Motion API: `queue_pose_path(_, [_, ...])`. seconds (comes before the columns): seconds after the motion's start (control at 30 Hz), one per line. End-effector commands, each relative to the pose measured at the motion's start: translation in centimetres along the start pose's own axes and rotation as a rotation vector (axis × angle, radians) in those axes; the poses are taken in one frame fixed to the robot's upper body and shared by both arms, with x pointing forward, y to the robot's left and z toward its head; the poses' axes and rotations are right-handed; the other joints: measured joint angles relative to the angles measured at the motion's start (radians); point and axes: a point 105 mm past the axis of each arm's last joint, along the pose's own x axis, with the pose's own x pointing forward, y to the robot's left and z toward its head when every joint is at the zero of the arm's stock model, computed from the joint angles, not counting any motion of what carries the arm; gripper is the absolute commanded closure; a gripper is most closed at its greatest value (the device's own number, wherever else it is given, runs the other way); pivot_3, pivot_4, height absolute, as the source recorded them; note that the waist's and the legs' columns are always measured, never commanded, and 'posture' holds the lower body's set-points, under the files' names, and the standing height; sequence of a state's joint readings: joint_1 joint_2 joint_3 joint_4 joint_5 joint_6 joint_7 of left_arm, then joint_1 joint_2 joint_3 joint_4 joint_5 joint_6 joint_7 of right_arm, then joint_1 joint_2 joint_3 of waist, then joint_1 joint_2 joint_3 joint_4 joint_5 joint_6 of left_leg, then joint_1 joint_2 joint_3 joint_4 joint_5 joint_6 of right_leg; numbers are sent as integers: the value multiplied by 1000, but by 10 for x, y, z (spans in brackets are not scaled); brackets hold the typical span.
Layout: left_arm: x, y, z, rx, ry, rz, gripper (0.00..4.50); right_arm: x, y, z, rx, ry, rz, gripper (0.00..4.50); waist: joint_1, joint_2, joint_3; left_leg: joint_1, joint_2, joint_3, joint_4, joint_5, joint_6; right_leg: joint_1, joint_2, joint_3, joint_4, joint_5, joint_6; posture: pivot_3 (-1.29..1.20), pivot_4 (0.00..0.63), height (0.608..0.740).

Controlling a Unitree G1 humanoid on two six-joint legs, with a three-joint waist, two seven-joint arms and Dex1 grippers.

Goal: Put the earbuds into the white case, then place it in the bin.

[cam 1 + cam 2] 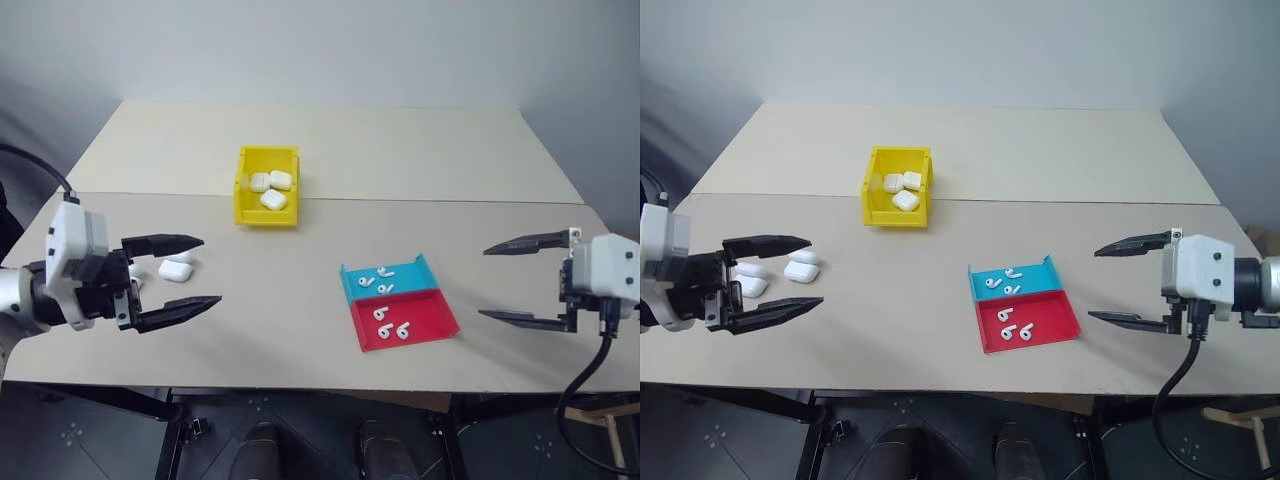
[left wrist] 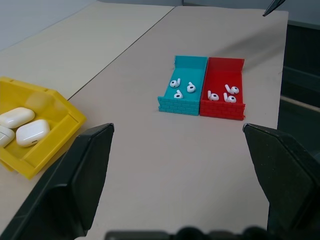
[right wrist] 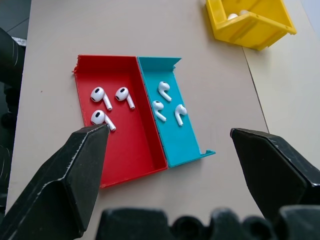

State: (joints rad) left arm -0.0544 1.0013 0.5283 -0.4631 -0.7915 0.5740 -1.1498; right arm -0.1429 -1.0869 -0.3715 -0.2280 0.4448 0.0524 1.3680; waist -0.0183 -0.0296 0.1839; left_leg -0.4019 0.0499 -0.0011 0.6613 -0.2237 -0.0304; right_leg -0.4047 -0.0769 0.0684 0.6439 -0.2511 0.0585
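Left eye view: left gripper (image 1: 176, 279) and right gripper (image 1: 522, 281) both spread wide, holding nothing, hovering at the table's (image 1: 300, 320) two sides. Earbuds (image 3: 108, 103) lie loose, three in the red tray (image 3: 132, 150) and three in the blue tray (image 3: 180, 145); likely tiny, light, glossy, slippery, best pinched across the head. White cases (image 1: 800, 270) sit by the left gripper; smooth, hard, grab across the flat faces. Yellow bin (image 1: 266, 212) behind already holds three cases.
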Motion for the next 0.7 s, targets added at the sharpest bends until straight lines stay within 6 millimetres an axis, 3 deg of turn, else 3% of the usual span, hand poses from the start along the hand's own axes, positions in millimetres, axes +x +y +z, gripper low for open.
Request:
queue_pose_path(0.03, [1, -1, 5, 29, 14, 1, 0, -4, -8, 8, -57, -2, -40, 13, 0, 0, 0, 0, 0, 0, 0, 0, 0, 0, 0, 0, 0, 0, 0, 0, 150, 740])
queue_pose_path(0.43, [4, 1, -2, 100, 129, 161, 0, -4, -8, 4, -9, 37, 18, 13, 0, 0, 0, 0, 0, 0, 0, 0, 0, 0, 0, 0, 0, 0, 0, 0, 150, 740])
queue_pose_path(0.53, [-1, -6, -1, 32, 124, 196, 0, -5, -9, 6, 2, 44, 20, 13, -2, 0, 0, 0, 0, 0, 0, 0, 0, 0, 0, 0, 0, 0, 0, 0, 150, 740])
queue_pose_path(0.7, [-9, -3, -20, -96, 313, 286, 0, -6, -6, 4, 86, 74, 58, 13, -2, 0, 0, 1, 0, 0, 0, 0, 0, 0, 0, 0, 1, 0, 0, 0, 150, 740])
